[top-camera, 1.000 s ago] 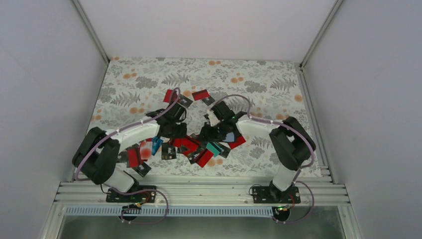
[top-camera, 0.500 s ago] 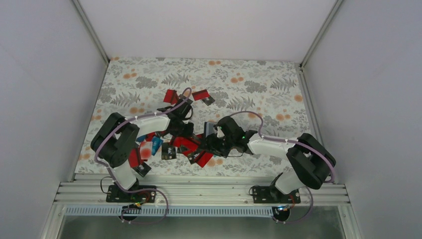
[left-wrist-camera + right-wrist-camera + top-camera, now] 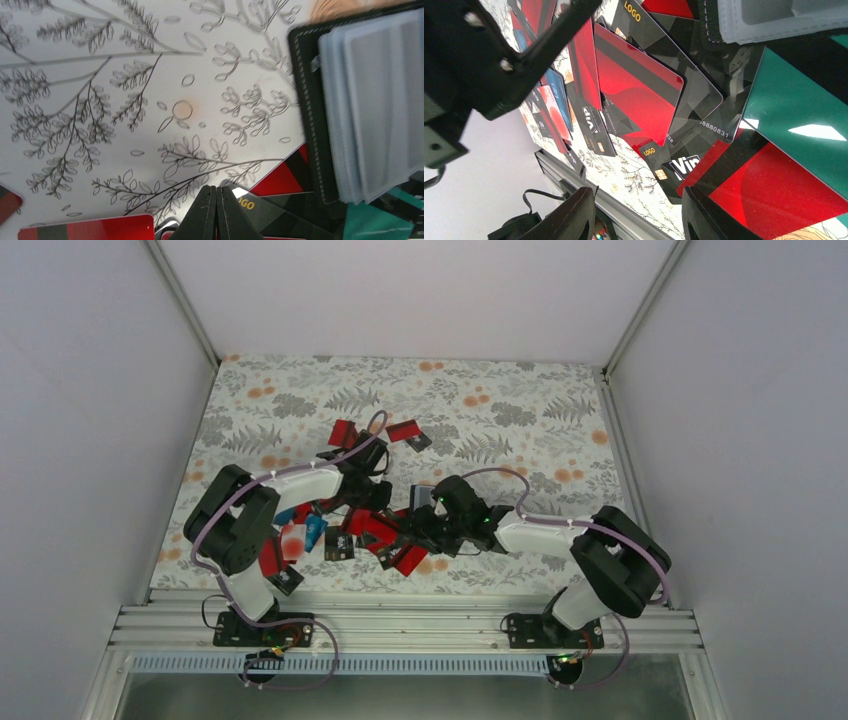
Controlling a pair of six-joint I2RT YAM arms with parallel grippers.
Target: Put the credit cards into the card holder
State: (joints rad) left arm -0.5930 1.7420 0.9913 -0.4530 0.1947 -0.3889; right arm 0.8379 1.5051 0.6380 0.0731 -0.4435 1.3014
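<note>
credit cards (image 3: 385,535) heaped mid-table (image 3: 520,410), overlapping each other, between the two arms. Four more lie apart behind the heap. A few others sit off to its left, right beside the left arm, the nearest one close to the table's front edge. card holder (image 3: 424,496) lies open at the heap's rear right, just behind the right arm's wrist. On the left wrist cam its near edge looks to rest on top of two cards, but it's blurry there, so not sure.

Top view: high, rearward, overlooking counter (image 3: 520,400). Wrist views: close behind left end effector (image 3: 216,195) and right end effector (image 3: 636,200), sharing card holder (image 3: 312,110) ahead.
</note>
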